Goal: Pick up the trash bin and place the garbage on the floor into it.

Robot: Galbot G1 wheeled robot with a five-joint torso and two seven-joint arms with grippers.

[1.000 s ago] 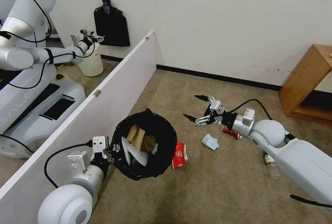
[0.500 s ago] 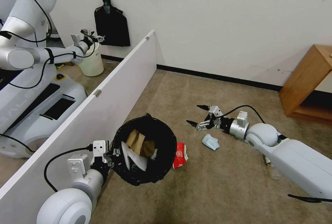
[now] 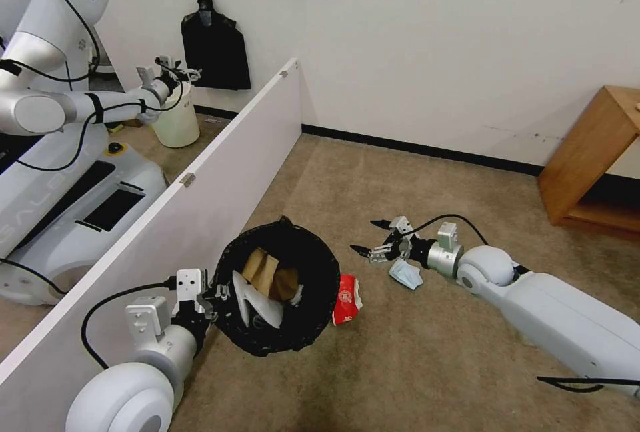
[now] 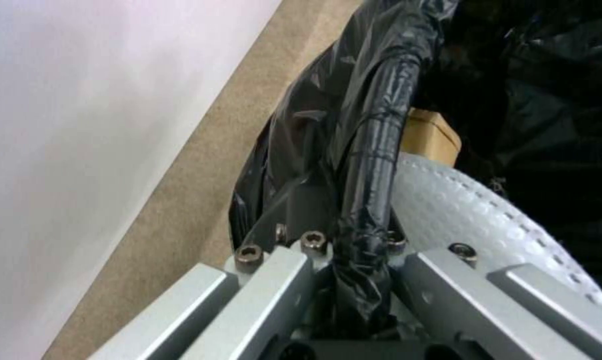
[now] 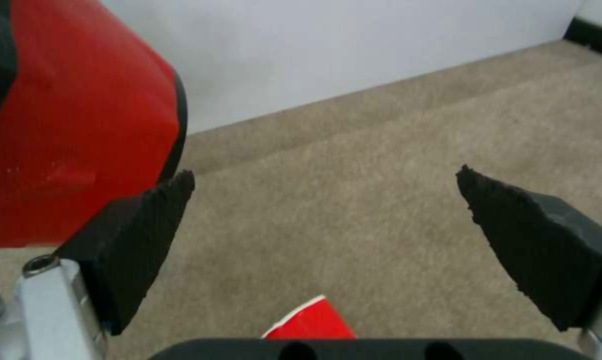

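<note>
Partly hidden, face mask (image 3: pixel 405 274) lies under right gripper (image 3: pixel 371 237) — jaws spread.

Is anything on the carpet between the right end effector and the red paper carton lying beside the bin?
Nothing visible blocks it. The open right end effector hangs low over bare beige carpet, with the flattened red paper carton nearer the robot, against the black-bagged red trash bin. The light-blue face mask lies off to the side, under the wrist.
</note>
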